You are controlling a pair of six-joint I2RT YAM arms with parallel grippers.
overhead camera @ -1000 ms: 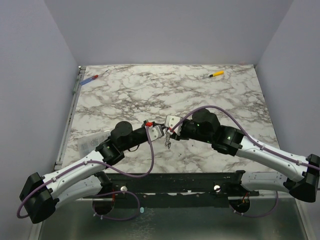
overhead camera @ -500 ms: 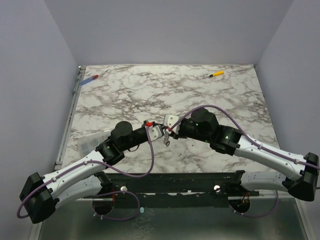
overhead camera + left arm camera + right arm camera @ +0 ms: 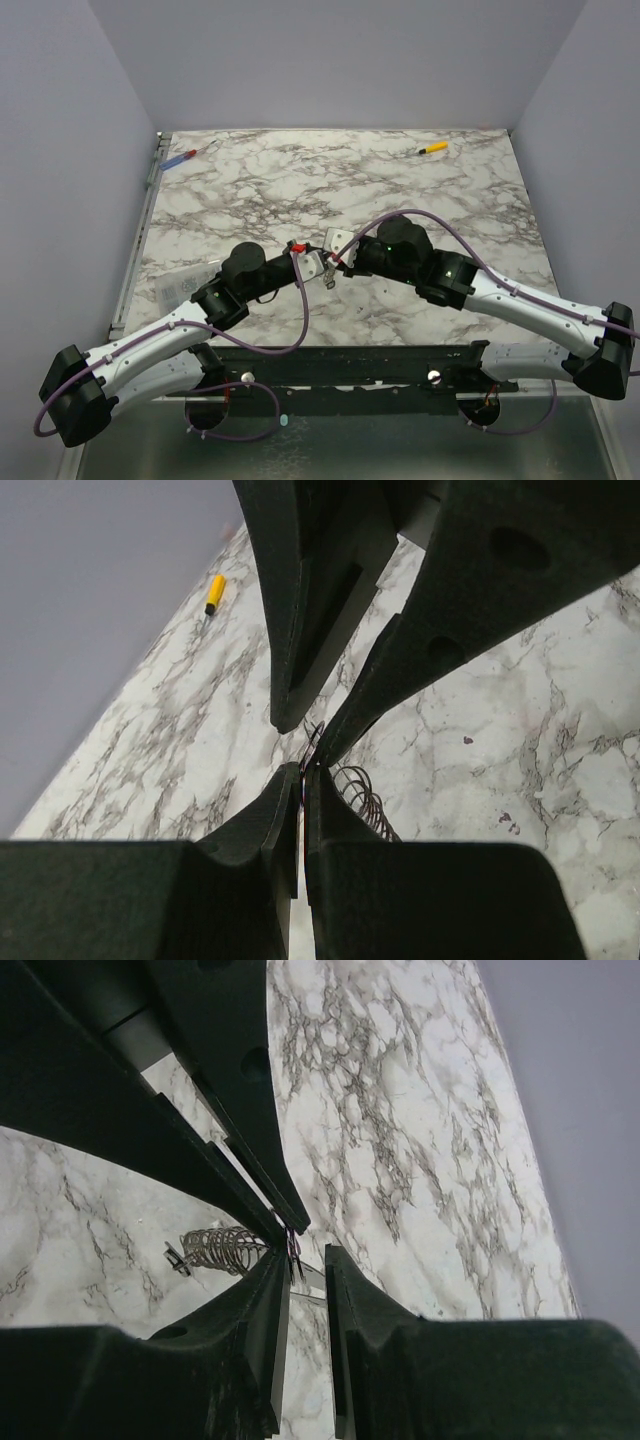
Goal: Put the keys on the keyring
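The two arms meet tip to tip above the marble surface (image 3: 300, 190), over the middle of its near half, so each wrist camera looks straight at the other arm's fingers. The left gripper (image 3: 303, 773) has its fingers pressed together on the keyring (image 3: 314, 738), a thin dark loop that pokes up just past its tips. Pinching the loop and holding it out seems meant to present it steadily to the other arm. The right gripper (image 3: 308, 1257) stands with its fingers a little apart, marble showing in the gap, and its tips just beside the left tips. I judge it is placed to work at the ring and does not yet grip anything. The keys (image 3: 225, 1250) hang just beside and below that meeting point as a pale ribbed bundle (from the wrist views it reads almost like a coil).

Much is hidden. The dark fingers cover the spot where bundle and loop would join, so I cannot tell whether any key is already threaded. Single keys cannot be made out, but the bundle hangs clear of the surface. A pale sliver crosses the right gripper's gap, and I cannot identify it. The yellow-handled tool (image 3: 433, 148) lies near the far right corner and the blue-and-red tool (image 3: 180, 158) near the far left corner, both well apart from the work.
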